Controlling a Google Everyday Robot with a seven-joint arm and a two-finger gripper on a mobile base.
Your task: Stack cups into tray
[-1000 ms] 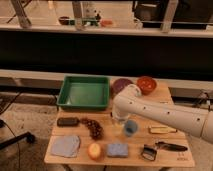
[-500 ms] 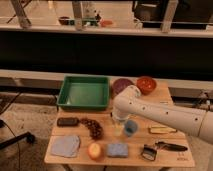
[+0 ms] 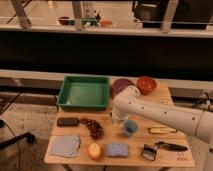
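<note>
Down at the middle of the worktop [image 3: 172, 156], under the bend of the white arm [image 3: 165, 116], the jaws sit low, right at a small pale, shiny shape that I take to be the steel cup [image 3: 117, 120]. The arm's last link covers most of them, so I cannot tell whether they are released or clenched, nor whether the cup is actually gripped.

Just beside that spot, toward the right of the view and a little nearer the front edge, stands the light-blue cup [image 3: 130, 127], upright with its mouth up. It looks apart from the jaws, though close.

The relation that matters lies the other way. The green tray [image 3: 82, 78] sits at the back left corner of the worktop, its long side running across the view, its near wall not far from the jaws. From where the jaws hang, the tray lies back and to the left of the view, while the blue cup lies on the opposite side. Judging from this, a carry to the tray would run diagonally away from the blue cup and over the tray's near rim.

The grapes [image 3: 92, 127] lie at the left of the jaws, in front of the tray and off that line.
</note>
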